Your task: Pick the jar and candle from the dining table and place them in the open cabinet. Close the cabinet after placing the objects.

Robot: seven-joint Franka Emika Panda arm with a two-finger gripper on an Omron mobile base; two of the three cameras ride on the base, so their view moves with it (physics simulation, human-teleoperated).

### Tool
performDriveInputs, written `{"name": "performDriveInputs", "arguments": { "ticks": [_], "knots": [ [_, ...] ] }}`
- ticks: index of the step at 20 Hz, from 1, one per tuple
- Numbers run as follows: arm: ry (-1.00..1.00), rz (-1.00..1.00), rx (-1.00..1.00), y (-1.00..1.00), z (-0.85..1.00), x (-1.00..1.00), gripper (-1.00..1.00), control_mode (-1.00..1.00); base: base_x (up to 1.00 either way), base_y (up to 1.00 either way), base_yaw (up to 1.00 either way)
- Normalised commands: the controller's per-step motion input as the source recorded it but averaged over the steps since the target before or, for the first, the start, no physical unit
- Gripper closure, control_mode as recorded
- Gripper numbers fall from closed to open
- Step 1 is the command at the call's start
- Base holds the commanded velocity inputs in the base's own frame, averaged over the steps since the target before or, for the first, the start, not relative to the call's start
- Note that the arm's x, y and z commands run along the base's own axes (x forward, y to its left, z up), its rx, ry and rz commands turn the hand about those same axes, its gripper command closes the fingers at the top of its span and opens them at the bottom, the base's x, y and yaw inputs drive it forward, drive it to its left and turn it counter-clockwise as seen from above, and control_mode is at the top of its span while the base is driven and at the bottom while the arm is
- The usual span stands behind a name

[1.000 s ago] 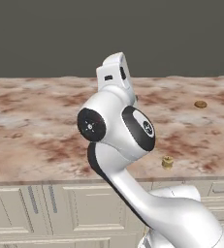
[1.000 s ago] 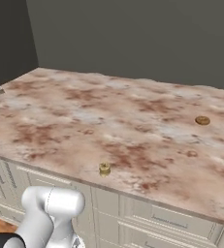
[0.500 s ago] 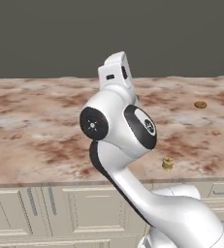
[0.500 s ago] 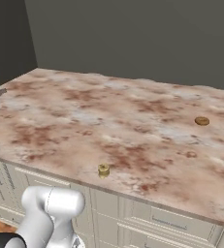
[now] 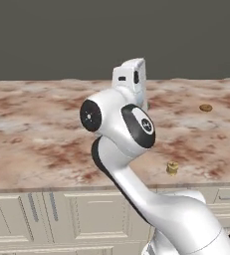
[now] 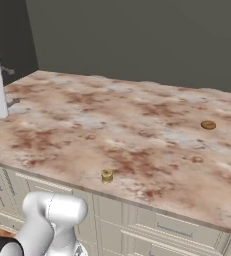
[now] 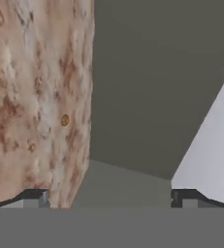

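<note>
You've got the dining table point(image 5: 32, 129) spanning the left base view from the left edge right across, bare marble on the left half, so that side gives you free room to swing. Centre frame, the arm's elbow blocks the middle of the top, with the white hand housing sticking up above it toward the far edge. Right of the arm, the candle point(image 5: 172, 168) sits lower right, close to the near edge, upright and on its own, probably easy to come down on from above since nothing crowds it. Upper right there's a small brown disc point(image 5: 205, 107), well apart from the candle, near the far side; leave it. In the right base view the candle point(image 6: 106, 175) is lower centre, just inside the near edge, so mind that lip: a sideways nudge could tip it off. The disc point(image 6: 208, 125) is at the right of that frame. I can't spot the jar or an open cabinet in these views. In the hand view the table runs as a strip down the left, rolled on its side, with the disc point(image 7: 64, 120) small on it; grey wall centre. The gripper point(image 7: 108, 197) is at the bottom, tips spread wide, nothing between them, so it's released and empty. Judgement: nothing picked yet, candle is the nearest target.
</note>
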Motion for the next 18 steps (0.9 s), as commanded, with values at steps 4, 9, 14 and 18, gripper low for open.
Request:
{"name": "performDriveInputs", "arguments": {
  "ticks": [4,9,14,18],
  "knots": [
    [0.01,-0.43,0.35,-0.45,-0.48,0.01,-1.0,-1.0,0.0,0.0,0.0],
    [-0.06,-0.4,0.41,-0.43,-0.47,-0.19,-1.0,-1.0,0.0,0.0,0.0],
    [-0.16,-0.26,0.31,-0.46,-0.29,-0.58,-1.0,-1.0,0.0,0.0,0.0],
    [-0.25,-0.14,0.3,-0.62,-0.34,-0.91,-1.0,-1.0,0.0,0.0,0.0]
  ]
}}
